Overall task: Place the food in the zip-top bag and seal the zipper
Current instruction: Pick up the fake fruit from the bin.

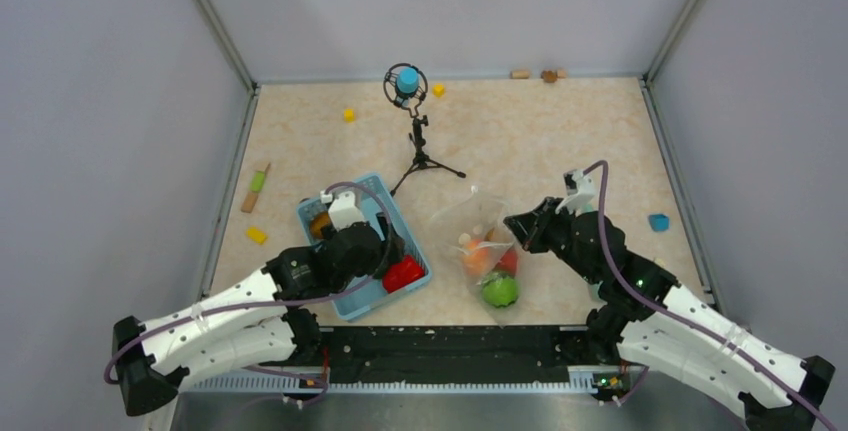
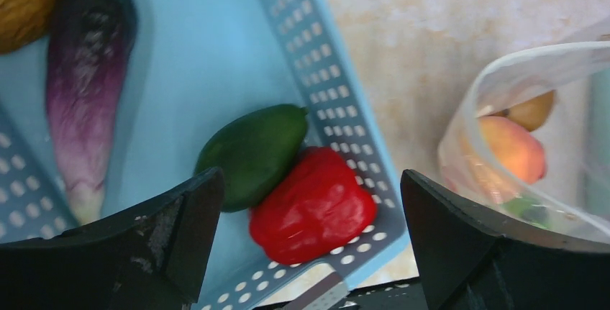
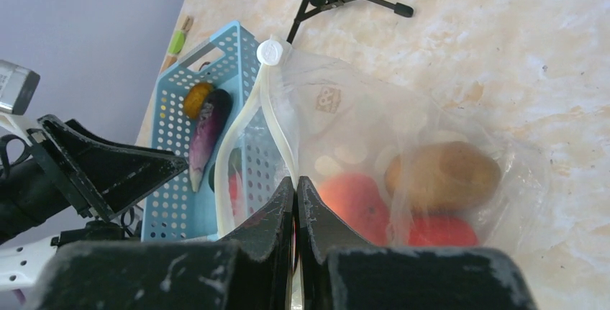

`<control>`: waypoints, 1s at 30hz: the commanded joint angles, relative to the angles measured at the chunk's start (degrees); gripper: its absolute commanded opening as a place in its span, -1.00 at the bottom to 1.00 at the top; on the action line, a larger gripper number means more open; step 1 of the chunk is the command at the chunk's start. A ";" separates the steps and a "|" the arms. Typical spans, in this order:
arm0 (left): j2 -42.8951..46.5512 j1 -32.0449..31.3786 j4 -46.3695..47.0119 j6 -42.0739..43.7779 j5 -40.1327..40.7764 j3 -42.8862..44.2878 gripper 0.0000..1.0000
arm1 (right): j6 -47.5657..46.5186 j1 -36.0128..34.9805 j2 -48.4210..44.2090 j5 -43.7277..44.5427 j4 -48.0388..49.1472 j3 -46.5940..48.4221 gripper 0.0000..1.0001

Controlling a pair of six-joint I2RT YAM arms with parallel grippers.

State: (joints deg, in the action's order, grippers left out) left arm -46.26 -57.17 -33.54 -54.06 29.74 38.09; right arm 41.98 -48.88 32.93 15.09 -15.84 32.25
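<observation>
Left fingers [image 2: 309, 245] spread wide directly above red pepper [image 2: 313, 206] at blue basket's [image 2: 338, 108] near corner; right fingers [image 3: 296, 202] pinch zip-top bag [image 3: 403, 130] rim right of basket, mouth facing it.

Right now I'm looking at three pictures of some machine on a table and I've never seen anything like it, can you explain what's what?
Two robot arms stand at the table's near edge. The wide picture looks down from above; the other two come from cameras on each wrist.

The left gripper hangs open over a blue basket holding a red pepper, a dark green piece, a purple eggplant and a brown piece.

The right gripper is shut on the rim of the clear zip-top bag, at the whitish zipper, holding its mouth up. Inside lie orange, brown and red pieces and a bright green fruit.

Yellow cubes and a small tripod are also on the table.
</observation>
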 commanded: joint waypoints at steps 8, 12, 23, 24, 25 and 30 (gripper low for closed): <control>7.12 0.63 -12.32 -12.81 6.72 -5.47 0.93 | -0.94 0.33 3.37 -2.00 2.83 0.62 -0.95; 7.24 2.04 -10.96 -12.23 5.97 -6.72 0.94 | -1.19 0.29 3.82 -1.95 2.93 0.71 -0.95; 1.97 14.95 1.43 -2.93 -8.39 -11.12 0.87 | -1.58 0.37 2.44 -0.31 1.72 0.84 -0.95; 1.62 15.36 2.66 -2.21 -9.59 -11.56 0.87 | -1.57 0.37 2.35 -0.24 1.61 0.80 -0.95; 1.27 15.55 3.62 -1.62 -10.54 -11.81 0.87 | -1.55 0.33 2.32 -0.17 1.60 0.80 -0.96; -0.88 15.68 6.86 0.60 -13.18 -12.20 0.87 | -1.84 0.35 2.40 0.01 1.60 0.80 -0.95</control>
State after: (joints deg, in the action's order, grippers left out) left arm -45.98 -41.78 -32.45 -56.71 20.21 26.44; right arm 41.25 -48.88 35.94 13.85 -14.87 32.25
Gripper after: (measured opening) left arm 0.938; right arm 0.022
